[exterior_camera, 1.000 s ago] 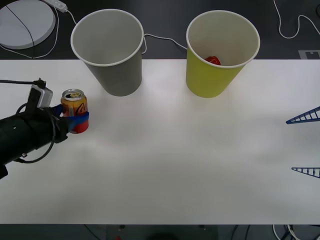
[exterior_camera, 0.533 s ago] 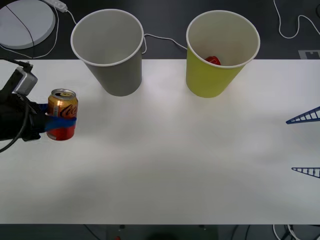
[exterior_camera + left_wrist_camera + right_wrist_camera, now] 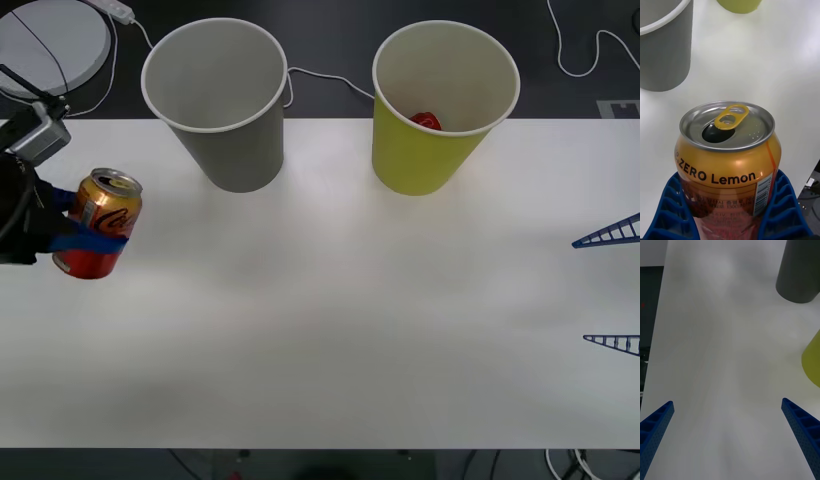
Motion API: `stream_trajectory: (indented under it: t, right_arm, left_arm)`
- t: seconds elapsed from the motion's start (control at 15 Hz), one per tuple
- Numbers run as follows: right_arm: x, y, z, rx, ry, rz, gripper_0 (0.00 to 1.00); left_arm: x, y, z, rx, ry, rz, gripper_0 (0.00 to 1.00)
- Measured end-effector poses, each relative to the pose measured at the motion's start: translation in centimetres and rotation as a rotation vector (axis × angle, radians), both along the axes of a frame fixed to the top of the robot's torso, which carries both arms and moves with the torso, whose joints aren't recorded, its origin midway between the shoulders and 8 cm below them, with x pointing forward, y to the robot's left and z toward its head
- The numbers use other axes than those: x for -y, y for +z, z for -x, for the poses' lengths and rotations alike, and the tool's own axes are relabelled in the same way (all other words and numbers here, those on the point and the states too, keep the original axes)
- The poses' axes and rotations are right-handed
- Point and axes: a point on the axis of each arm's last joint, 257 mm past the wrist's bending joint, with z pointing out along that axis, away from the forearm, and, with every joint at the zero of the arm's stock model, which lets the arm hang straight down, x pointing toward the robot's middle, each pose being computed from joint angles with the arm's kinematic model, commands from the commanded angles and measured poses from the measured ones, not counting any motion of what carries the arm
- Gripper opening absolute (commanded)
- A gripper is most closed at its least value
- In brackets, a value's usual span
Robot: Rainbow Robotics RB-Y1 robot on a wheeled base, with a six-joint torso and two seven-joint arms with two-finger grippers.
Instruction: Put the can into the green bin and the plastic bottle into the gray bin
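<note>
While the left gripper clamped the can at the table's left edge, the can leaned, its long axis tipped so the opened top pointed up and toward the right.
Black lettering on its orange band read "ZERO Lemon" beside a barcode. Beyond it stood the gray bin and, farther right, the green bin with something red inside. Far right, the right gripper waited with fingers wide apart.

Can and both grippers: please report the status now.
Left gripper shut on the can, tilted, at the table's left edge. Right gripper open at the right edge. Green bin holds something red; nothing in the way.
</note>
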Motion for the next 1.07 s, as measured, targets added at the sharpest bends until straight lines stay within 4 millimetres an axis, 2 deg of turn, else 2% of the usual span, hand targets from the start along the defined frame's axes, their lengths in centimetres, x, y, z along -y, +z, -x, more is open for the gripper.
stream_trajectory:
  t: [0.4,0.8,1.07]
  right_arm:
    - [0.0,0.0,0.0,0.0,0.0,0.0,1.0]
    - [0.0,0.0,0.0,0.0,0.0,0.0,1.0]
    - [0.0,0.0,0.0,0.0,0.0,0.0,1.0]
  left_arm:
    - [0.9,3.3,0.9,0.001,-0.106,-0.136,0.0]
    - [5.0,6.1,-0.1,-0.005,-0.149,-0.185,0.0]
    - [7.1,8.5,-1.6,0.0,-0.163,-0.206,0.0]
